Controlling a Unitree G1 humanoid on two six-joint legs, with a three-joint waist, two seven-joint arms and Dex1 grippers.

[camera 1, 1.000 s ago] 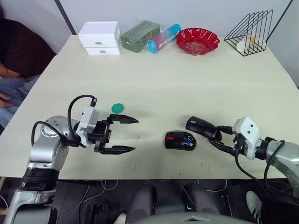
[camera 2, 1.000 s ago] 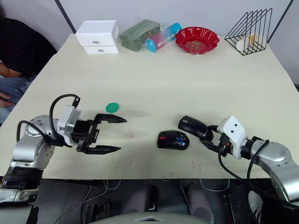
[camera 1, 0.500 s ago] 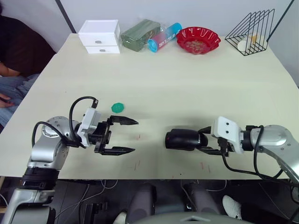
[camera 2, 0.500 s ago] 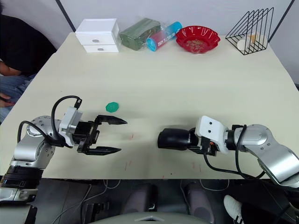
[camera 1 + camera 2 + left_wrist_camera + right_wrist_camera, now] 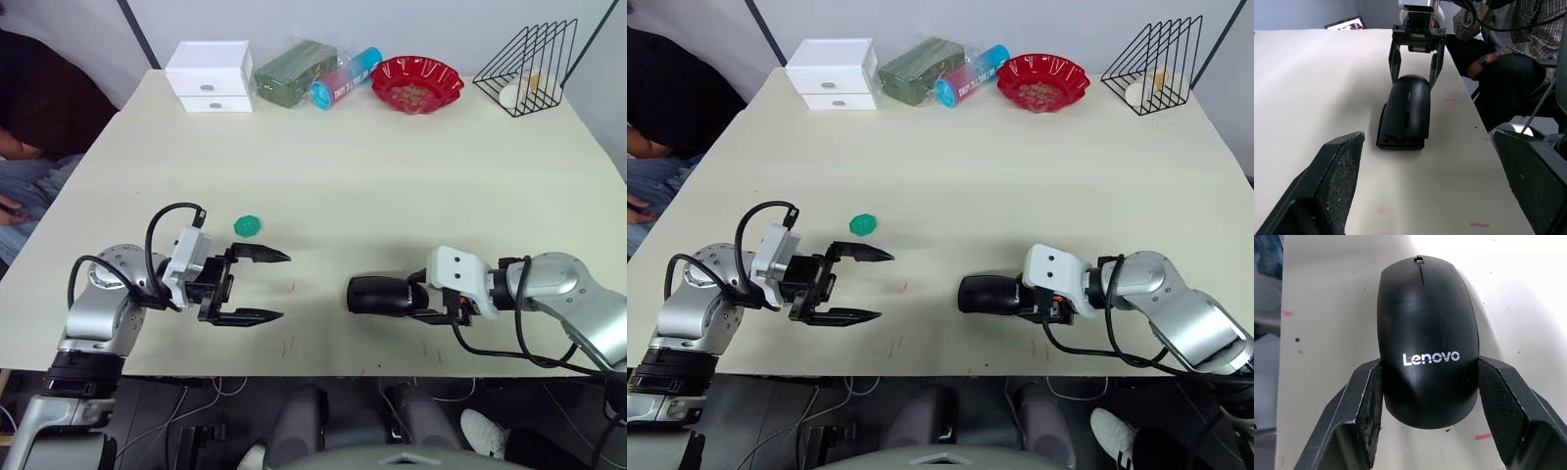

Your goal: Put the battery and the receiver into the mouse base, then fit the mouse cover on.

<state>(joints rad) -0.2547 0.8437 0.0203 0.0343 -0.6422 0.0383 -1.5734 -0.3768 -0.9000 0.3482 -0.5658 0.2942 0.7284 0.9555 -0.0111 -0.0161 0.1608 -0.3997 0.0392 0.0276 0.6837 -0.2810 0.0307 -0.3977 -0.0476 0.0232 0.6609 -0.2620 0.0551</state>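
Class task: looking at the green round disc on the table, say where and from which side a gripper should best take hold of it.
Probably by its rim, from straight above: the green disc lies flat and low on the table, so opposite edges are the likeliest hold. The open left gripper is nearest.

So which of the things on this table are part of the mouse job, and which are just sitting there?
Part of the job:
mouse cover, gripped by the right pincer
mouse base, under the cover

Just lying about:
green disc
white drawer box
green pack
blue tube
red bowl
wire rack
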